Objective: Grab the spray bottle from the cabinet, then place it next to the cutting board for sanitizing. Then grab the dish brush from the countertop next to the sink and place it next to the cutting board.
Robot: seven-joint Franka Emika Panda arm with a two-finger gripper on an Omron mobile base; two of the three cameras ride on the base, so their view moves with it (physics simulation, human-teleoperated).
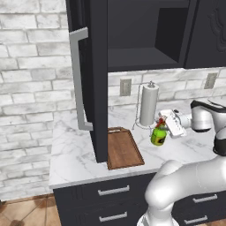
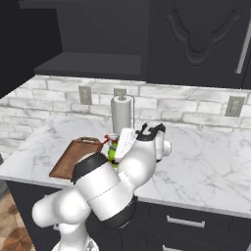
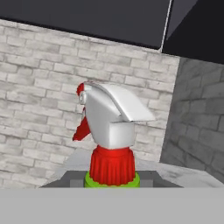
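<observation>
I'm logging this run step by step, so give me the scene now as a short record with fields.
spray bottle: green, tilted, above the countertop, to the right of the cutting board
end effector: shut on the spray bottle, gripping near its neck
cutting board: flat on the countertop, partly behind the open cabinet door
cabinet: door swung open, shelf bare where it shows
paper towel roll: upright on its holder, behind the bottle
dish brush: cannot tell from these views

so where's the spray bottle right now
In the left base view the spray bottle is just above the countertop, held by the gripper, to the right of the cutting board and in front of the paper towel roll.
</observation>
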